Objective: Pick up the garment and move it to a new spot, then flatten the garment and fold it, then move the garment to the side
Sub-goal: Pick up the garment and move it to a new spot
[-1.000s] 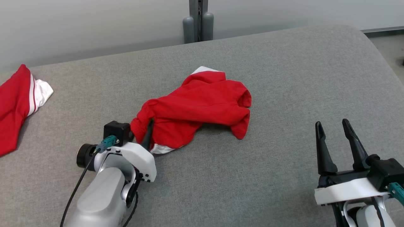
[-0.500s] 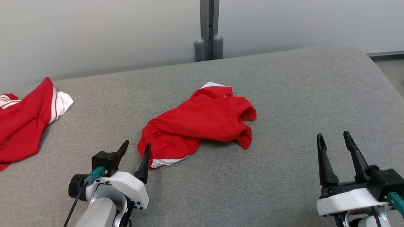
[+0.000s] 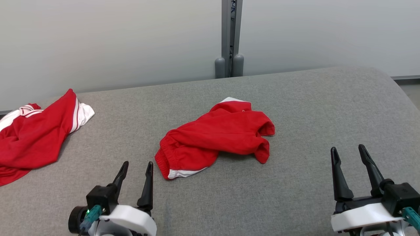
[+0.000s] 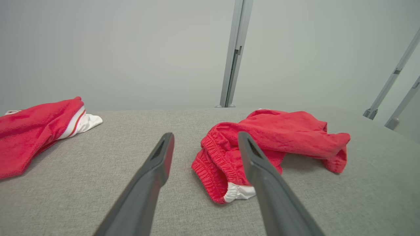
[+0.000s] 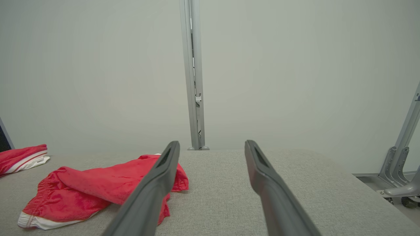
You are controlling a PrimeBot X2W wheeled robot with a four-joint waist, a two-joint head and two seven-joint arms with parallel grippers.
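Note:
A crumpled red garment (image 3: 216, 137) with white trim lies in the middle of the grey padded table (image 3: 295, 108); its elastic waistband faces my left gripper. It also appears in the left wrist view as the red garment (image 4: 272, 141) and in the right wrist view as the red garment (image 5: 98, 190). My left gripper (image 3: 137, 164) stands open just left of and nearer than the garment, holding nothing. My right gripper (image 3: 347, 150) is open at the lower right, well clear of the cloth.
A second red garment (image 3: 36, 134) with white stripes lies at the table's far left. A grey post (image 3: 231, 36) rises behind the table against a pale wall. The table's right edge curves away near the floor (image 3: 410, 88).
My left gripper let go of the garment's waistband, opened and drew back toward me. The garment settled on the table. The head camera tilted up, shifting the whole picture downward.

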